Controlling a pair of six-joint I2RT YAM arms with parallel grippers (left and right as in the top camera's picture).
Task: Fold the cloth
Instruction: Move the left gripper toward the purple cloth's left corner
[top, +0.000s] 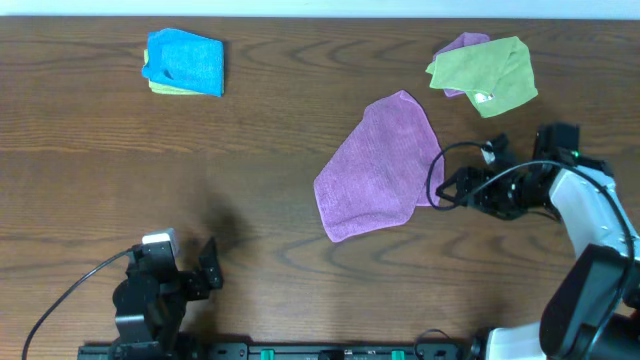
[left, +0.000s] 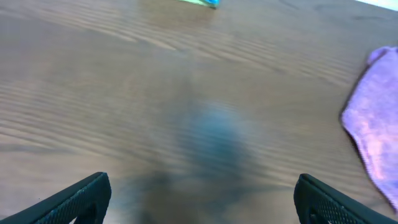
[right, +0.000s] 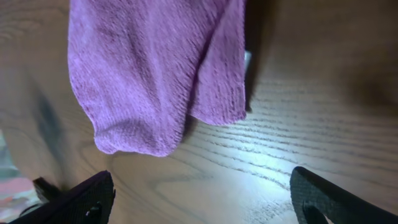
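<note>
1. Fingers (right: 81, 202) of your right gripper (right: 199, 199) stand wide apart and hold nothing. They sit low over the wood, just short of the purple cloth's (right: 149, 74) nearest hem, toward the desk's right edge.
2. Your left gripper (left: 202, 199) is spread just as wide and is also empty. It sits by the near edge on the left, well apart from the cloth.
3. That cloth lies right of the desk's middle, slanted, in a lopsided rounded shape. From the right wrist it looks doubled, with one flap overlapping another along a soft crease. I judge one fold made and a second pending.
4. Next move, as I read it: lower your right fingers onto the loose corner, pinch both layers, and carry them across. The desk (top: 260, 130) is smooth wood grain, so the cloth may slide.
5. Material: napped, ribbed microfibre, limp and fairly thick. Expect it to drape, not hold a crisp edge.
6. Folded blue cloth (top: 185, 62) sits near the far left corner, and a green cloth (top: 490, 72) near the far right.
</note>
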